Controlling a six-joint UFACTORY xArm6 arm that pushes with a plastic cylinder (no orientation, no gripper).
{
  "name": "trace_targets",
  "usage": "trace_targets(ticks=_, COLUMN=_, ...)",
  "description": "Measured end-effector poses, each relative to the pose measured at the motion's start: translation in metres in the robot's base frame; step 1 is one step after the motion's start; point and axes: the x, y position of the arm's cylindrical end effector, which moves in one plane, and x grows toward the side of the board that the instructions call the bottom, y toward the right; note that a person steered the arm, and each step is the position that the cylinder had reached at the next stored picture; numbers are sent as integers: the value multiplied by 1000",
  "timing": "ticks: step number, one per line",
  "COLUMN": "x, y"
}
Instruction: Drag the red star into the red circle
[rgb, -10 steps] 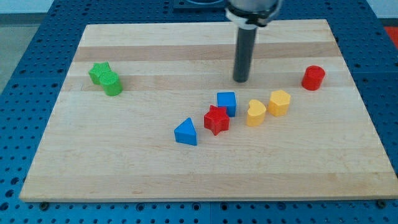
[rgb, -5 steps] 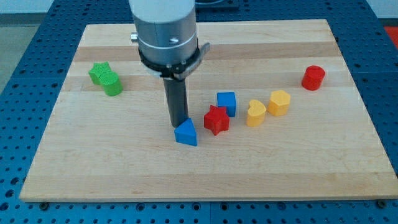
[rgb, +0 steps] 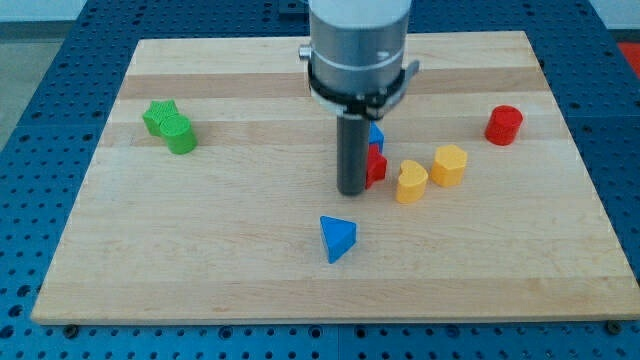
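The red star (rgb: 376, 165) lies near the board's middle, mostly hidden behind my rod. My tip (rgb: 351, 189) rests against the star's left side. The red circle (rgb: 504, 125) stands far to the view's right near the board's edge. A blue cube (rgb: 376, 135) peeks out just above the star, touching it.
A blue triangle (rgb: 336, 238) lies below the tip. Two yellow blocks, a heart (rgb: 410, 181) and another (rgb: 449, 164), sit right of the star, between it and the red circle. Two green blocks (rgb: 169, 126) sit at the view's left. The wooden board (rgb: 200, 270) ends on all sides.
My tip moved right from beside the blue triangle to the red star's left side. The triangle was knocked down and right. The star and blue cube shifted slightly right and up.
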Motion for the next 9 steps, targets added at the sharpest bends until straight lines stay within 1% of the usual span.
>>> trace_targets(ticks=1, x=-47, y=0)
trace_targets(ticks=2, x=-80, y=0)
trace_targets(ticks=3, x=-81, y=0)
trace_targets(ticks=4, x=-70, y=0)
trace_targets(ticks=5, x=-43, y=0)
trace_targets(ticks=6, x=-39, y=14)
trace_targets(ticks=8, x=-55, y=79)
trace_targets(ticks=9, x=-57, y=95)
